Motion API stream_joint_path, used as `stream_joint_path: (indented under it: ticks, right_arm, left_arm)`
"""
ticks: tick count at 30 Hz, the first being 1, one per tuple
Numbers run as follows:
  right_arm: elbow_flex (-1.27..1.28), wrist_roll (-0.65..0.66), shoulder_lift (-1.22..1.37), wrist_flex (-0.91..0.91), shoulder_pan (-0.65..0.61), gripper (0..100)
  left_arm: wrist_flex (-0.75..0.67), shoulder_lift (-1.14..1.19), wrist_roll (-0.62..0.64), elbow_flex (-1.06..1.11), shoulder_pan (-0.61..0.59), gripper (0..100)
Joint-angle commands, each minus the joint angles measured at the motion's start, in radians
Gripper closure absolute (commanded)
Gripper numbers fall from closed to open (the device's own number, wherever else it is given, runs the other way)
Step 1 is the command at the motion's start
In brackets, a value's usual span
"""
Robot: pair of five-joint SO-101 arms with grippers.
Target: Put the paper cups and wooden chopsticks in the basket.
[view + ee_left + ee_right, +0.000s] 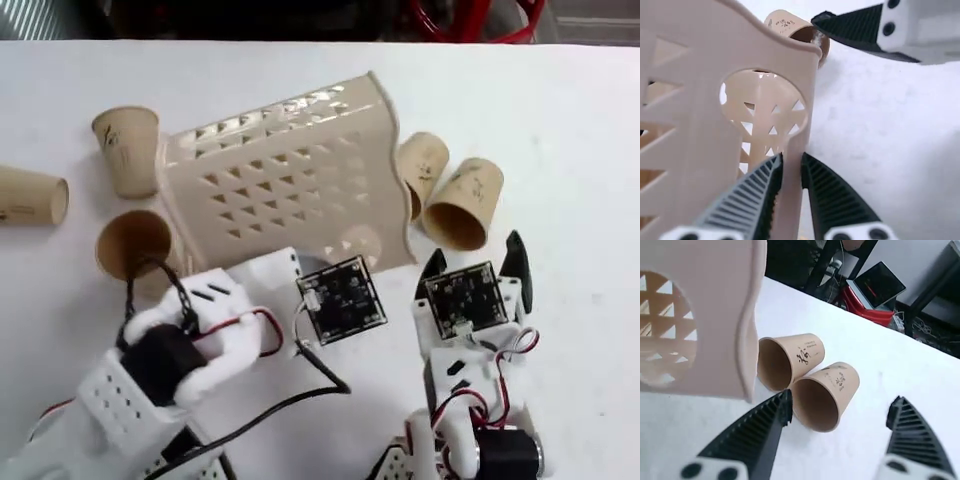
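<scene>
The left pincer (pixel 791 159) is clamped on the basket (pixel 690 100) wall, and the right pincer (pixel 841 400) is held open before two light, crushable paper cups (pixel 835 382) on the counter (pixel 880 375) (a gentle rim grip is judged best).

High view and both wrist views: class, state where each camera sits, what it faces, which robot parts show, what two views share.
High view: above table, looking down at basket, both arms.
Left wrist view: on left wrist, facing basket wall, left claw pinching it.
Right wrist view: on right wrist, facing two lying cups, right claw open.
Shared: basket.
</scene>
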Motion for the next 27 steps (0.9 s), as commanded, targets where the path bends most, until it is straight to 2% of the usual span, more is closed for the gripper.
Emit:
stream_joint_path:
  ticks: [1, 5, 9, 14, 21, 27]
  right_arm:
    - [0.029, 0.009, -0.004, 0.002, 0.030, 69.2]
    - [0.081, 0.005, -0.004, -0.087, 0.120, 69.2]
    - [0.130, 0.009, -0.004, -0.165, 0.134, 69.2]
    - [0.161, 0.002, -0.004, -0.268, 0.153, 69.3]
    - [0.258, 0.002, -0.004, -0.371, 0.018, 69.3]
    - [0.362, 0.002, -0.004, -0.467, -0.041, 69.3]
  left_arm:
    - [-0.097, -0.064, -0.052, 0.081, 0.061, 98]
    - [-0.181, -0.117, -0.060, 0.230, 0.090, 98]
    - [-0.295, -0.154, -0.060, 0.374, 0.096, 98]
    - [-0.311, -0.176, -0.060, 0.448, 0.097, 98]
    - [-0.307, -0.223, -0.061, 0.476, 0.113, 98]
    - [-0.267, -0.295, -0.107, 0.531, 0.208, 98]
